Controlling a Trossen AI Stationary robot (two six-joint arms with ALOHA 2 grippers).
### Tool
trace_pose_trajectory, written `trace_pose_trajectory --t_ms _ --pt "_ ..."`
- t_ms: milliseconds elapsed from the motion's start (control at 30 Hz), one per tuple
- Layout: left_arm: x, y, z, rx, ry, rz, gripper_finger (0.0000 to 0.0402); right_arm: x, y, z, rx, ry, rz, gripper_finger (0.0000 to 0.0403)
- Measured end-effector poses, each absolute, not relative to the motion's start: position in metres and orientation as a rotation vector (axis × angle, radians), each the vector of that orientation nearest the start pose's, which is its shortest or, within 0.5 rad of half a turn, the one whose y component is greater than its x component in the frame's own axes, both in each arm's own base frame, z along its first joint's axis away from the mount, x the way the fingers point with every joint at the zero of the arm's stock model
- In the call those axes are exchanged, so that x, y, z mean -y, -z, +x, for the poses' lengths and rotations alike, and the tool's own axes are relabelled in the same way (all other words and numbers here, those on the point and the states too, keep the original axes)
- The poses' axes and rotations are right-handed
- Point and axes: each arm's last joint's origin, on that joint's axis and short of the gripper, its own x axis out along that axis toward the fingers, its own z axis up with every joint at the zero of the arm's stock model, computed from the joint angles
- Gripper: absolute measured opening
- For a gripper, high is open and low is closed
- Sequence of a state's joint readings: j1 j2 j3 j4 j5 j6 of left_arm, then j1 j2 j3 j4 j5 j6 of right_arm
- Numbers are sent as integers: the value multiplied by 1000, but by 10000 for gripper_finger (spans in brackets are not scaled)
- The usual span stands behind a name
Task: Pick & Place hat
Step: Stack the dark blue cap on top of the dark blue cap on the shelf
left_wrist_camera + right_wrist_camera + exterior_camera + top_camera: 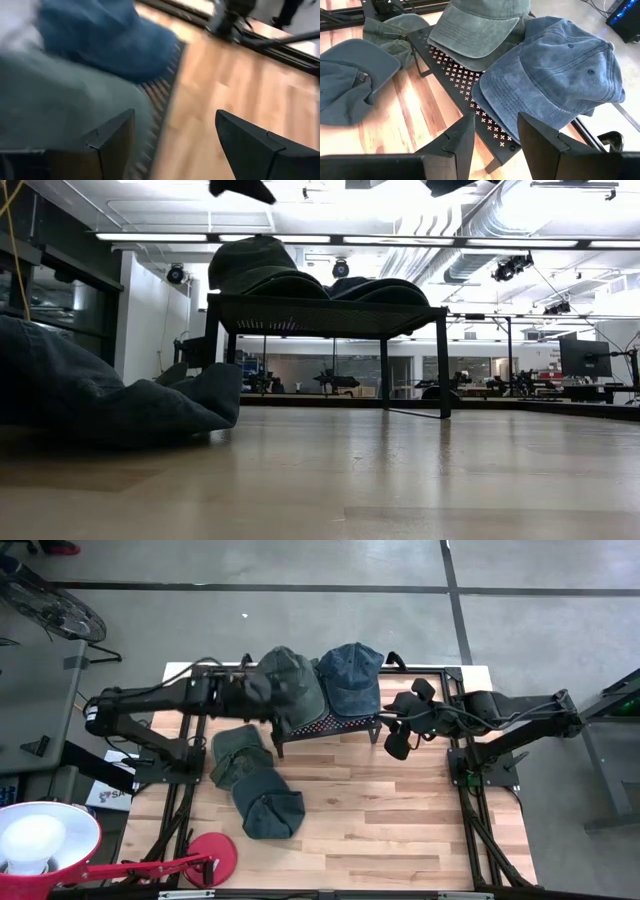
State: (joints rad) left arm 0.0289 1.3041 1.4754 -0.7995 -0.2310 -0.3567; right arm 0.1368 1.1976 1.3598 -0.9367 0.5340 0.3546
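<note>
Two caps (262, 802) are seen lying on the table (400, 830), lower-left of centre in the high view; soft, light cloth is judged, best pinched at the stiff brim. On the rack (330, 726) above, a green cap (290, 680) and blue cap (350, 675) rest. Left gripper (262, 688) is partly open, empty, over the green cap; right gripper (408, 718) partly parted, empty, just right of the rack.

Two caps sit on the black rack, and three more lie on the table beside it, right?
Not quite. The high view shows only two caps on the table: a green cap and a dark blue cap. The black rack does hold two.
</note>
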Motion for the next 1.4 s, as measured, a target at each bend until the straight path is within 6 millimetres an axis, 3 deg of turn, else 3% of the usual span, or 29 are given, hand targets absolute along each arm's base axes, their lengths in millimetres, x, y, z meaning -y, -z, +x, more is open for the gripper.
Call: trace_pose_trajectory --t_ms 333,567,933,1400 --pt "78 -384 243 -757 -268 -515 270 -17 -383 222 -687 425 23 142" --pt "136 -353 248 -955 -156 -503 270 -19 -384 224 -689 353 2 142" --pt "193 -292 266 -1225 -73 -364 270 -23 -384 224 -685 307 59 142" --pt "228 -242 270 -1339 -82 -197 270 -34 -385 222 -662 338 27 142"
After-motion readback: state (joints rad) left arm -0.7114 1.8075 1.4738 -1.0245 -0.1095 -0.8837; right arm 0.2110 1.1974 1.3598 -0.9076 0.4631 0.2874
